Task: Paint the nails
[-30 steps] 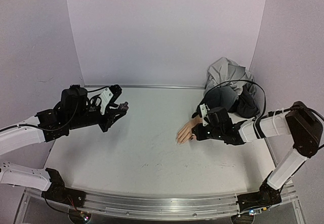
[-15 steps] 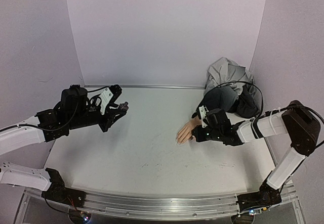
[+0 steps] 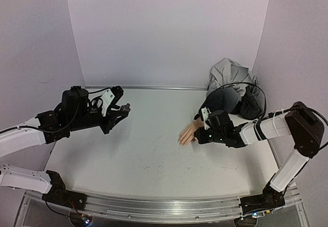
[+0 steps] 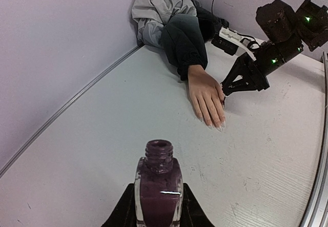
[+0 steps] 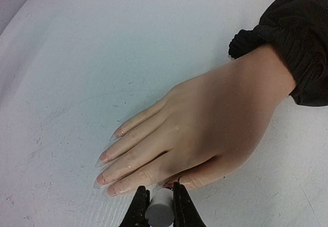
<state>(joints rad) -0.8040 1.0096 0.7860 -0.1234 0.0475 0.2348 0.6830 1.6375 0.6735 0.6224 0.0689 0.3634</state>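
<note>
Presently, right gripper (image 5: pixel 160 200) is clamping a white cap (image 5: pixel 160 212) near the pale nails (image 5: pixel 102 178); left gripper (image 4: pixel 158 209) is gripping an open polish bottle (image 4: pixel 158 186).

The top camera is looking down from above and behind the arm bases (image 3: pixel 259 202) over the whole table (image 3: pixel 154 155). The left wrist camera is facing the mannequin hand (image 4: pixel 205 96) from afar, the right one from close above; all 3 are sharing it.
</note>
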